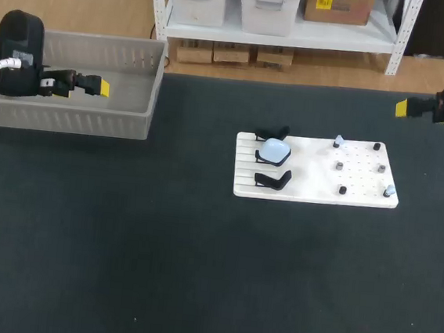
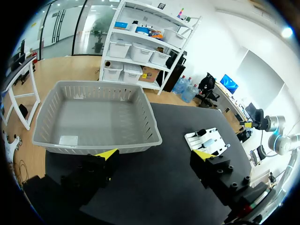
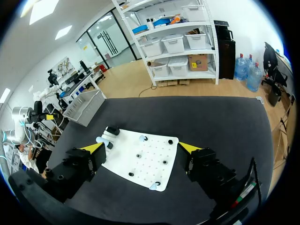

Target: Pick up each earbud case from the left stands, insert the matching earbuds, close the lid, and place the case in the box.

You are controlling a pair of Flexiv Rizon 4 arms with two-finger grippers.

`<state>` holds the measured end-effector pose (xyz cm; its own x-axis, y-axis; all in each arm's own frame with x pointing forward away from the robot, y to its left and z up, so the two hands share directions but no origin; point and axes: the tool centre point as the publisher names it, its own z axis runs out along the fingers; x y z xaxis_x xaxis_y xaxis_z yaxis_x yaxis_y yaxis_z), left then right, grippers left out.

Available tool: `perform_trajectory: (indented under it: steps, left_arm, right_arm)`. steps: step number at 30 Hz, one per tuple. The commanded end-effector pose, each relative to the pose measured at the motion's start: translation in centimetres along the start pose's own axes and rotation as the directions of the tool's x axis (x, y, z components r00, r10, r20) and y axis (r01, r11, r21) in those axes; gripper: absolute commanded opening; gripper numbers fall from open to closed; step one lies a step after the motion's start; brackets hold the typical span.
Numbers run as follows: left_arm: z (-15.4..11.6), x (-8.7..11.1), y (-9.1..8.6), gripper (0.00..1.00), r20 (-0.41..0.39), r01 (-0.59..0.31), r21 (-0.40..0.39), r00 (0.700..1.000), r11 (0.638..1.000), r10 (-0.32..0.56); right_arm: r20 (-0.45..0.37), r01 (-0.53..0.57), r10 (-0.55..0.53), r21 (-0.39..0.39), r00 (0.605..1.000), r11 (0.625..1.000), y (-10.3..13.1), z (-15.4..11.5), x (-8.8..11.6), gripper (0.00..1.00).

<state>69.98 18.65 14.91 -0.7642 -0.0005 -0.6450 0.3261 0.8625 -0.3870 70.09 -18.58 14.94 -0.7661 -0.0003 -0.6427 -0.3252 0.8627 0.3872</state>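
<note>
The dark desk [image 1: 157,270] carries a white board [image 1: 308,175] where the pale blue earbud case [image 1: 274,149] rests between two empty black stands [image 1: 273,178]. The left gripper [image 2: 154,154], by the box [image 1: 69,120], and the right gripper [image 3: 141,148] both gape empty. It seems best to descend squarely, fingers straddling the case's sides.

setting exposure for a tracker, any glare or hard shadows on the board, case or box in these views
Head view: no glare; the board is bright but its grooves show, the pale case has low contrast on it, the stands cast only faint shadows. Right wrist view: board evenly lit, no hot spot. Left wrist view: the box is softly lit, no hard shadow.
</note>
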Motion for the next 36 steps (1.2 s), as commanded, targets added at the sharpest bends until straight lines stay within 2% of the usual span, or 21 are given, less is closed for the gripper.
perform_trajectory:
  steps: [1,13,16,18,20,22,23,24,26,27,31,36]
  left_arm:
    - [0.0,-0.1,-0.2,1.0,-0.004,0.002,-0.008,1.0,1.0,-0.002]
    - [0.0,-0.1,-0.2,1.0,-0.004,0.002,-0.008,1.0,1.0,-0.002]
    - [-0.4,-0.3,-1.1,1.0,0.056,-0.08,0.16,0.996,0.984,0.072]
    - [-0.8,-0.4,-1.6,1.0,0.118,-0.165,0.3,0.984,0.94,0.135]
    - [-1.1,-0.4,-2.2,1.0,0.185,-0.259,0.396,0.962,0.881,0.2]
    - [-1.2,-0.5,-2.7,1.0,0.216,-0.326,0.455,0.943,0.829,0.252]
    - [-1.2,-0.5,-3.0,1.0,0.24,-0.37,0.487,0.928,0.791,0.286]
    - [-1.1,-0.5,-3.1,1.0,0.235,-0.382,0.497,0.924,0.779,0.303]
    - [-1.0,-0.6,-3.6,1.0,0.255,-0.43,0.544,0.903,0.721,0.347]
    - [-0.8,-0.6,-3.9,1.0,0.251,-0.453,0.548,0.891,0.704,0.378]
    - [0.1,-0.7,-5.3,1.0,0.247,-0.539,0.578,0.831,0.612,0.499]
    - [2.0,-0.7,-6.4,1.0,0.212,-0.603,0.598,0.755,0.529,0.62]
  right_arm:
    - [0.0,0.0,0.0,0.0,1.0,1.0,0.0,0.0,0.0,1.0]
    - [0.0,0.0,0.0,0.0,1.0,1.0,0.0,0.0,0.0,1.0]
    - [0.0,0.0,0.0,0.0,1.0,1.0,0.0,0.0,0.0,1.0]
    - [0.0,0.0,0.0,0.0,1.0,1.0,0.0,0.0,0.0,1.0]
    - [0.0,0.0,0.0,0.0,1.0,1.0,0.0,0.0,0.0,1.0]
    - [0.0,0.0,0.0,0.0,1.0,1.0,0.0,0.0,0.0,1.0]
    - [0.0,0.0,0.0,0.0,1.0,1.0,0.0,0.0,0.0,1.0]
    - [0.0,0.0,0.0,0.0,1.0,1.0,0.0,0.0,0.0,1.0]
    - [0.0,0.0,0.0,0.0,1.0,1.0,0.0,0.0,0.0,1.0]
    - [0.0,0.0,0.0,0.0,1.0,1.0,0.0,0.0,0.0,1.0]
    - [0.0,0.0,0.0,0.0,1.0,1.0,0.0,0.0,0.0,1.0]
    - [0.0,0.0,0.0,0.0,1.0,1.0,0.0,0.0,0.0,1.0]
